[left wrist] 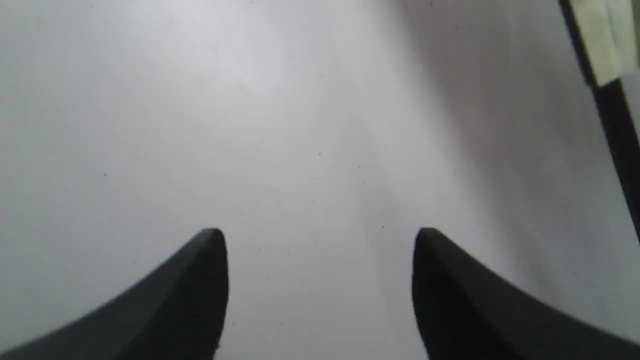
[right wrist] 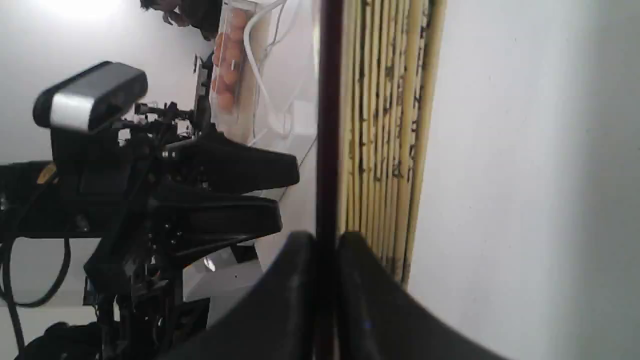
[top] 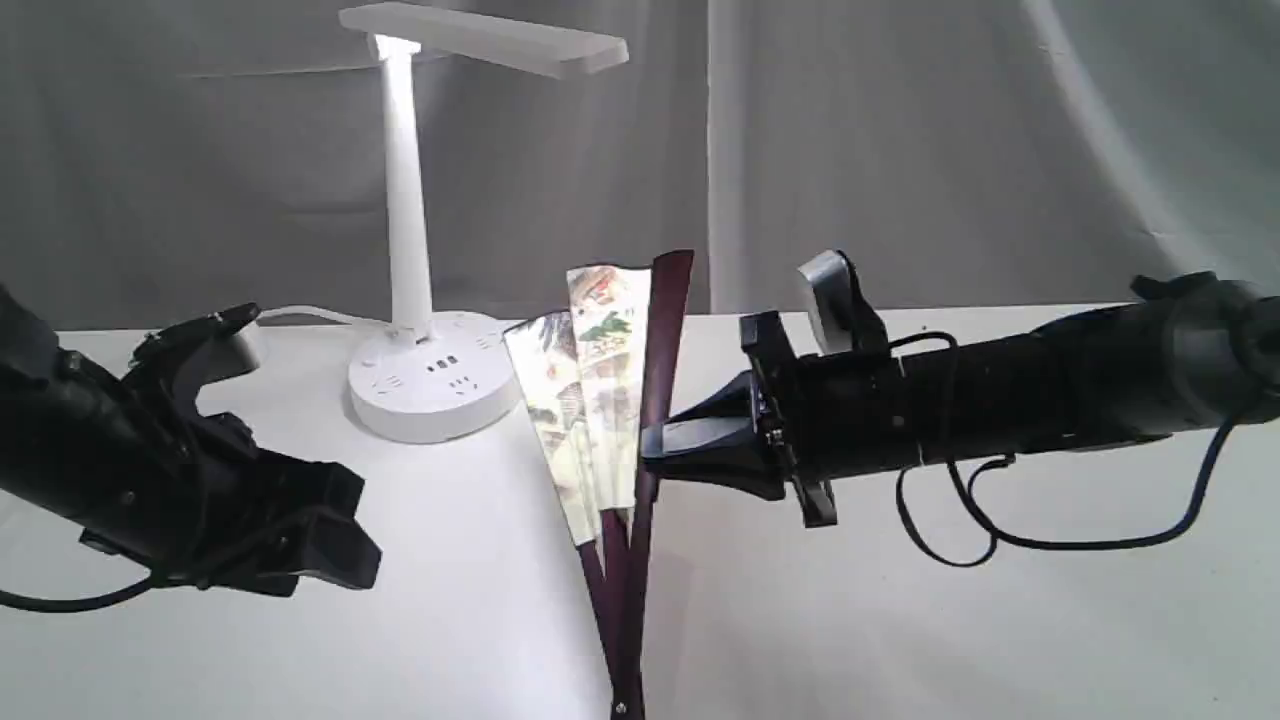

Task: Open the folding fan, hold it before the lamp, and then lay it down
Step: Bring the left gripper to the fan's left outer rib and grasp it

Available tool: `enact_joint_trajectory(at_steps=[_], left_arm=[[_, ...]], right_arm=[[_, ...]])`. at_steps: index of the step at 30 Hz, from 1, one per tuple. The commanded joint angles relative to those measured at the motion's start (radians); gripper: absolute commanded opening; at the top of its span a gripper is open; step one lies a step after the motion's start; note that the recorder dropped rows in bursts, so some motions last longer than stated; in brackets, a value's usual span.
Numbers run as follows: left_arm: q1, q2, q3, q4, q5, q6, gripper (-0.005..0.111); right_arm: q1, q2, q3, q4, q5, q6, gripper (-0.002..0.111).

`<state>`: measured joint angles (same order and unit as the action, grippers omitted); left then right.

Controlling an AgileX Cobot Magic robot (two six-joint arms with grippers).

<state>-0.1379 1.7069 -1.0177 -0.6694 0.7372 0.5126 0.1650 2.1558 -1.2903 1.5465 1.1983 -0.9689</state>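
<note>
- The right hand (top: 650, 462) is pressed together on the folding fan's (top: 600, 400) dark maroon outer rib (top: 668, 330), pinching it partway up. That grip probably holds one side fixed so the pleats can fan out from it.
- The fan stands roughly upright in the middle of the scene, between the two arms and just beside the lamp's (top: 408, 200) round base. Its pivot end is low, at the front.
- Only a few painted pleats (top: 590, 390) show, so I judge the opening barely begun.
- The left hand (left wrist: 320, 237) is spread and holds nothing. It hangs over the bare surface (top: 900, 620), apart from the fan, and is likely placed to take the other side.
- The fan is off to one side of the lamp's stem, not before it.
</note>
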Motion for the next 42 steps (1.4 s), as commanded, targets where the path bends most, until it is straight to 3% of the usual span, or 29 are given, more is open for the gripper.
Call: enact_joint_trajectory(at_steps=[1,7,10,14,19,28,37,42], left_arm=[[-0.001,-0.003,0.0,0.026,-0.029,0.034,0.049],[-0.006,-0.003,0.0,0.142,-0.023,-0.05,0.012],[-0.039,-0.003,0.0,0.24,-0.027,-0.111,0.005],[-0.112,-0.003,0.0,0.404,-0.06,-0.231,0.004],[-0.185,-0.003,0.0,0.438,-0.071,-0.274,0.004],[-0.234,-0.009,-0.094,0.615,0.042,-0.425,0.004],[-0.234,-0.076,-0.05,0.504,-0.149,-0.345,0.004],[-0.234,-0.167,0.083,0.479,-0.353,-0.345,0.004]], right_arm=[[-0.024,-0.034,0.041,0.01,0.023,-0.035,0.0],[-0.061,-0.084,0.121,0.01,0.023,-0.035,0.0],[-0.075,-0.104,0.158,0.012,0.023,-0.045,0.0],[-0.084,-0.128,0.186,0.012,0.023,-0.049,0.0],[-0.084,-0.159,0.2,-0.011,0.023,-0.049,0.0],[-0.084,-0.208,0.2,-0.04,0.023,-0.033,0.0],[-0.084,-0.222,0.248,-0.036,0.023,-0.048,0.0],[-0.084,-0.222,0.247,-0.029,0.023,-0.048,0.0]])
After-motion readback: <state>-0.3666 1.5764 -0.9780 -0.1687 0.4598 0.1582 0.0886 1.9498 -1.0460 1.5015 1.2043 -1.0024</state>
